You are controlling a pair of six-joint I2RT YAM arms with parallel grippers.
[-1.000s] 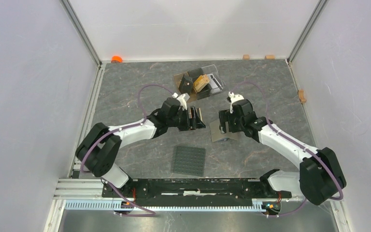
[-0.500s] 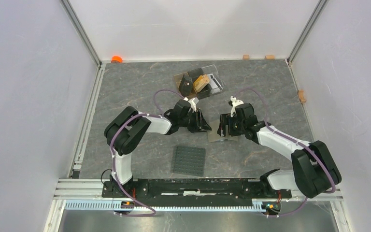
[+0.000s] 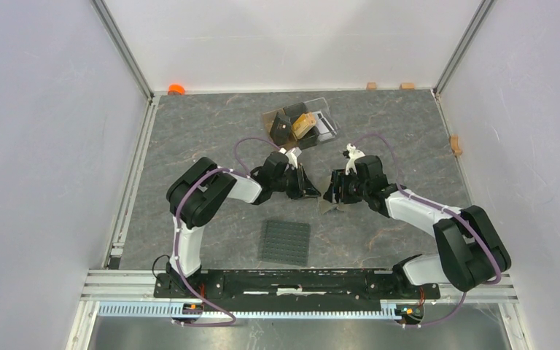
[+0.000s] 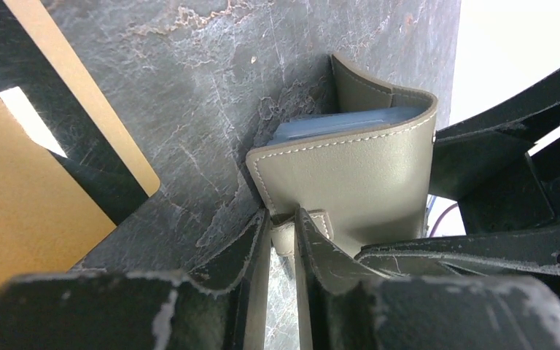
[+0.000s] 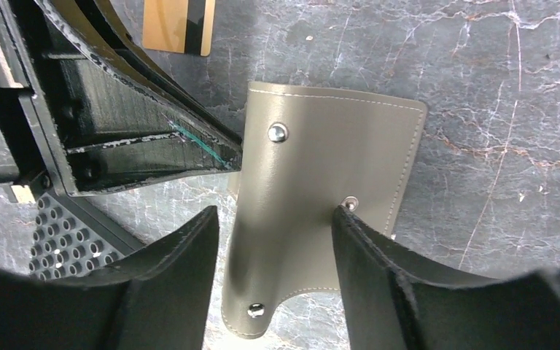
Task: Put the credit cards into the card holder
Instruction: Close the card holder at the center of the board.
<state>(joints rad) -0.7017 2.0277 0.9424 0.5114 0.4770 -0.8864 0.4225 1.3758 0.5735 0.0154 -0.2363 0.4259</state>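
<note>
Nearest to me in the overhead view, low in the centre of the frame, sits the dark studded mat (image 3: 286, 242). Just above it, mid-frame, both arms meet over the card holder (image 3: 328, 206), which lies on the counter (image 3: 211, 138) folded over, olive outside up.

From the left wrist I see the left gripper (image 4: 283, 215) with its fingers (image 4: 251, 240) drawn nearly together, pinching the holder's snap tab (image 4: 284, 237). The cover bows up at the upper right of that frame, and a sliver of the bluish pockets (image 4: 335, 127) shows beneath it.

From the right wrist, the right gripper (image 5: 273, 219) has its fingers (image 5: 379, 255) spread astride the holder's back. One tip touches the leather beside a snap stud (image 5: 348, 202), the other sits off the edge, and they hold nothing.

A gold-orange card (image 5: 179, 25) with a black stripe lies flat on the counter just past the left gripper, at the top left of the right-wrist frame, outside the holder. Farther off, in the upper centre of the overhead view, the clear bin holds small boxes and other items. A black box (image 3: 281, 125) seems to lean there beside an orange one, though they are too small to count.

I judge the task barely begun. No card sits in the pockets as far as I can see, and the holder is not yet laid open. It has to be spread and steadied, and then each card fetched and slid in.
</note>
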